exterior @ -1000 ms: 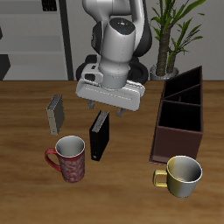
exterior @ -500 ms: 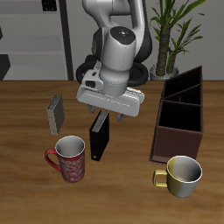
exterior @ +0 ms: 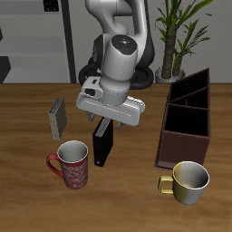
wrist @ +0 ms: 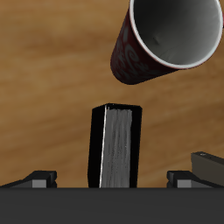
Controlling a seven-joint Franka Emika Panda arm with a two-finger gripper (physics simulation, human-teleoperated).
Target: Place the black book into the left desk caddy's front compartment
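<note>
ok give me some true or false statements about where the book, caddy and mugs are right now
1. The black book stands upright on the table. True.
2. The book is already in the caddy. False: it stands on the table, apart from the caddy.
3. The gripper is open above the book. True: in the wrist view its fingers sit either side of the book, not touching.
4. The red mug lies on its side. False: it stands upright beside the book.
5. The grey book is inside the gold mug. False: it is on the table.
</note>
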